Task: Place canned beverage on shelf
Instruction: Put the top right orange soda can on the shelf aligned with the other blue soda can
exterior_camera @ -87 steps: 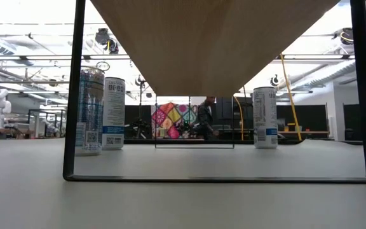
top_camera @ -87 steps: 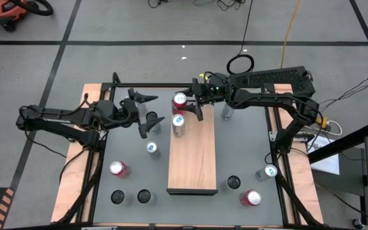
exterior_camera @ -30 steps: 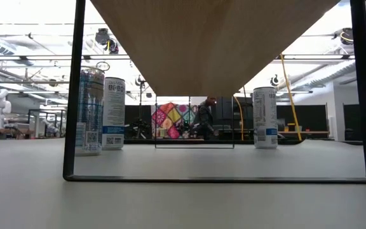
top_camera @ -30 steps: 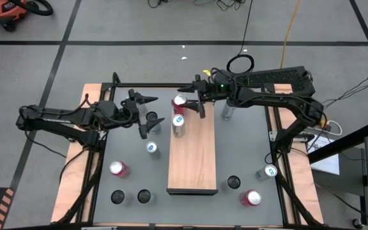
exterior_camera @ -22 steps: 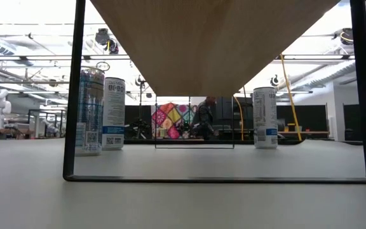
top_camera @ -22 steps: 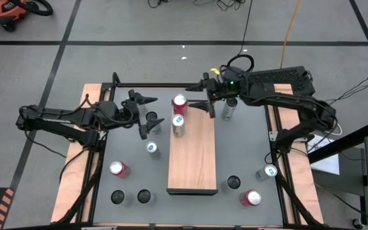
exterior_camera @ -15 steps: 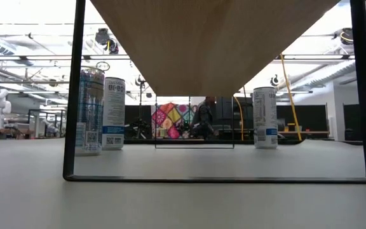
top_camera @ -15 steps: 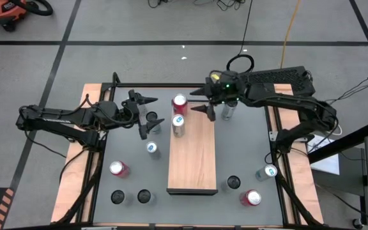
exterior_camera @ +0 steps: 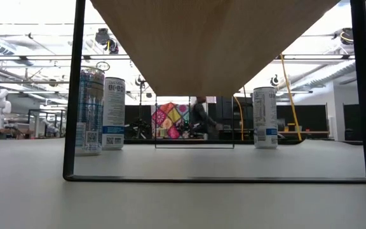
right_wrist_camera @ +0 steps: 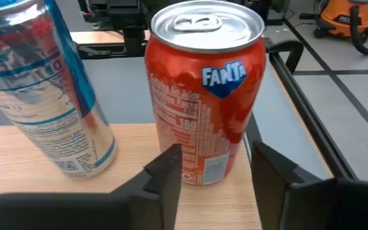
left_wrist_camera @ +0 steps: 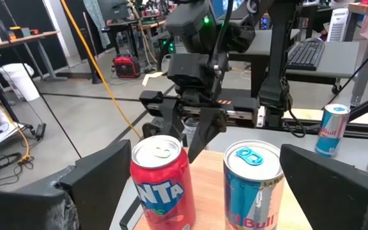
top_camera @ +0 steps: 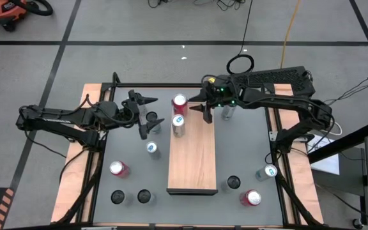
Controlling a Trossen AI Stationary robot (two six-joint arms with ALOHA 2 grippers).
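Observation:
The shelf (top_camera: pixel 192 156) is a light-brown wood-grain board in the middle of the table. A red Fanta can (top_camera: pixel 179 102) and a blue-and-silver Red Bull can (top_camera: pixel 178 124) stand upright on its far end. My right gripper (top_camera: pixel 200 107) is open just right of the red can. In the right wrist view its fingers (right_wrist_camera: pixel 166 174) stand short of the red can (right_wrist_camera: pixel 204 89), one to each side, touching nothing. My left gripper (top_camera: pixel 147 114) is open and empty left of the shelf, facing both cans (left_wrist_camera: pixel 160 182).
A slim can (top_camera: pixel 152 119) stands by my left gripper and a silver can (top_camera: pixel 227 112) by my right arm. Other cans stand on the grey table: (top_camera: pixel 152 147), (top_camera: pixel 119 168), (top_camera: pixel 267 172), (top_camera: pixel 252 197), and dark ones along the near edge (top_camera: pixel 144 196). The low view shows the shelf's dark frame (exterior_camera: pixel 75 95).
My right gripper has drawn back from the red can toward the table's right edge, turned, and come part of the way back toward the can, open throughout. Both cans have stayed upright on the shelf.

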